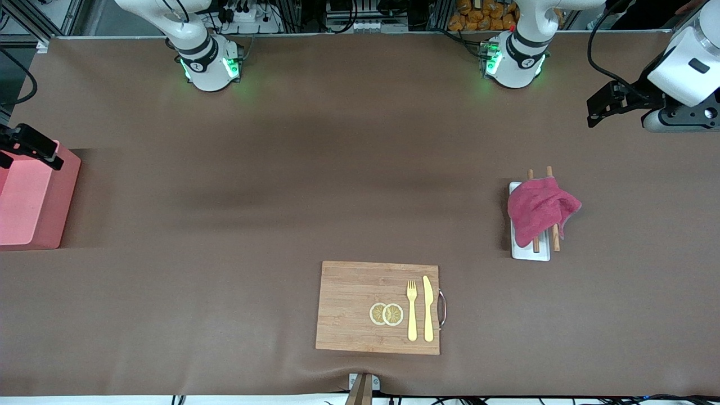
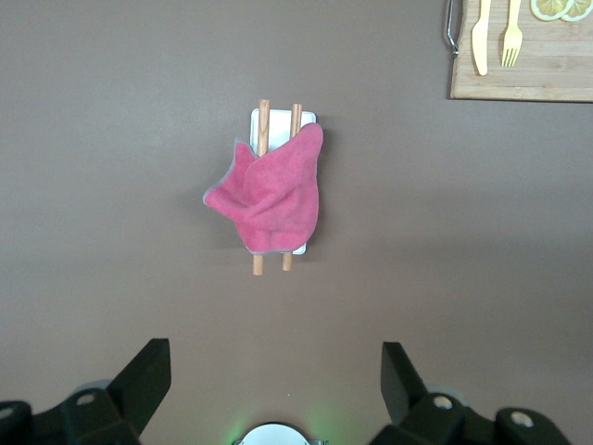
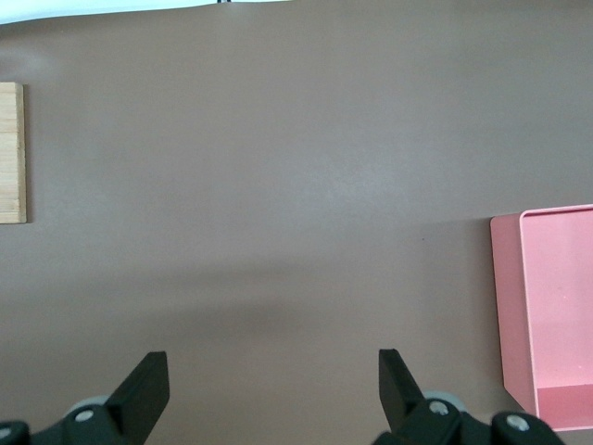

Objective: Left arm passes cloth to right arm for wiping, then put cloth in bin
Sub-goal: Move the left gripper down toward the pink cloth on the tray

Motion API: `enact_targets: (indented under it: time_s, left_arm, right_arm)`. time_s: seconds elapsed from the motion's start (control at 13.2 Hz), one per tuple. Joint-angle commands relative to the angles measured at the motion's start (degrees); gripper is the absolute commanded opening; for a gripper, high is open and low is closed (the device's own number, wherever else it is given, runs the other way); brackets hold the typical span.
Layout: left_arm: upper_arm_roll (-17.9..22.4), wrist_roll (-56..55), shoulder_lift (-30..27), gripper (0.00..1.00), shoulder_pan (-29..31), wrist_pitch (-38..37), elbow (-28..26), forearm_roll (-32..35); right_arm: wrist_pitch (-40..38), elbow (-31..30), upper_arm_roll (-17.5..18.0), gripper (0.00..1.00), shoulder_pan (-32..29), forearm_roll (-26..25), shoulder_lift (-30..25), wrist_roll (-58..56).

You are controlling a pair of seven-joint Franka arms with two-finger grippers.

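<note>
Cloth point(image 1: 540, 211) draped over chopsticks point(image 1: 556, 239), tray point(image 1: 531, 253)

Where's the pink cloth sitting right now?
The small raspberry-pink fabric cloth lies draped over two wooden chopsticks on the narrow white tray, toward the left arm's end of the table, farther from the front camera than the bamboo cutting board.

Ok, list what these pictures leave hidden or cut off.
- White tray: mostly covered by the cloth, front and left wrist views.
- Two wooden sticks: middles under the cloth.
- Bin: cut by frame edges in front and right wrist views; contents partly unseen.
</note>
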Motion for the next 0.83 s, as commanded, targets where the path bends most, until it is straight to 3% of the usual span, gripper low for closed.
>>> enact_targets:
  time_s: [0.0, 0.53, 0.76]
  left_arm:
    - [0.44, 2.0, -0.51, 1.0, -0.22, -1.03, 0.47, -0.15]
    - [0.35, 1.82, 4.32, 1.0, -0.84, -0.33, 3.19, -0.5]
    - [0.26, 2.96, 8.88, 1.0, -1.1, 1.6, 3.11, -0.86]
  right_arm:
    - [-0.92, 1.02, 0.04, 1.0, 0.26, -0.14, -0.11, 1.33]
    - [-0.92, 1.02, -0.05, 1.0, 0.35, -0.14, 0.07, 1.33]
    - [-0.84, 1.02, -0.05, 1.0, 0.35, -0.14, 0.24, 1.33]
